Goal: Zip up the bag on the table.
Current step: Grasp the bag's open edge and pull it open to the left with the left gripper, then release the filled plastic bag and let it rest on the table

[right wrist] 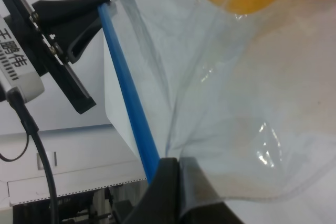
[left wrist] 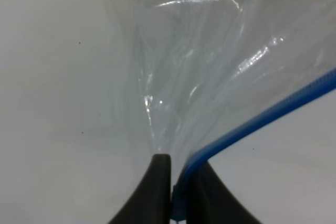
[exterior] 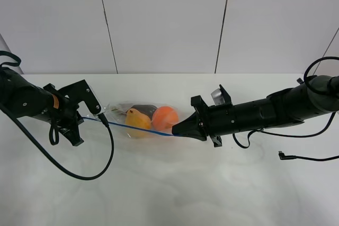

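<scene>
The clear bag lies on the white table, holding a yellow fruit and an orange fruit. Its blue zip strip runs taut between both grippers. My left gripper is shut on the strip's left end; the left wrist view shows the fingertips closed on the blue strip and the clear film. My right gripper is shut on the strip's right end; the right wrist view shows the strip stretching to the left gripper.
A black cable loops from the left arm onto the table. Another black cable with a loose plug lies at the right under the right arm. A white panelled wall stands behind the table.
</scene>
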Tool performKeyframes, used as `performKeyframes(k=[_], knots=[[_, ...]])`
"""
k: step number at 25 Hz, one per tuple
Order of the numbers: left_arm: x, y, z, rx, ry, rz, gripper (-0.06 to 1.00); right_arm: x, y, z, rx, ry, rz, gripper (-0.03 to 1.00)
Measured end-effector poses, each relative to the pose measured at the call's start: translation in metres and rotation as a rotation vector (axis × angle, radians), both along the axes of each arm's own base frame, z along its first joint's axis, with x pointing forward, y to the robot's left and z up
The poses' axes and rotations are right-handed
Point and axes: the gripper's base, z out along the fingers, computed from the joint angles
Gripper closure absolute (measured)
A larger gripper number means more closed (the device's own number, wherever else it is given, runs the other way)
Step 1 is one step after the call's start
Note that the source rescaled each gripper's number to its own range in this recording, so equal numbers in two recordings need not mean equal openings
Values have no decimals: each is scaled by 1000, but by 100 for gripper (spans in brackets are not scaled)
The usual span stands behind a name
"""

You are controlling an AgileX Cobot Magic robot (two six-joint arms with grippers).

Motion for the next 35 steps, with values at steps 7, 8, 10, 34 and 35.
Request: performKeyframes(k=[7,8,10,34,35], knots=[[0,0,0,-9,1,14,94,0,0,0,0,0,1,97],[0,0,0,-14,2,20,93,0,0,0,-1,0,2,97],[-1,3,-1,-9,13,34,86,-1,0,-1,-10,-2,12,97],[22,62,43,-373,-27,887,21,-1,-2,-2,-40,-31,45,97],[20,65,45,-370,-27,903,21,-1,-2,-3,-44,-32,48,97]])
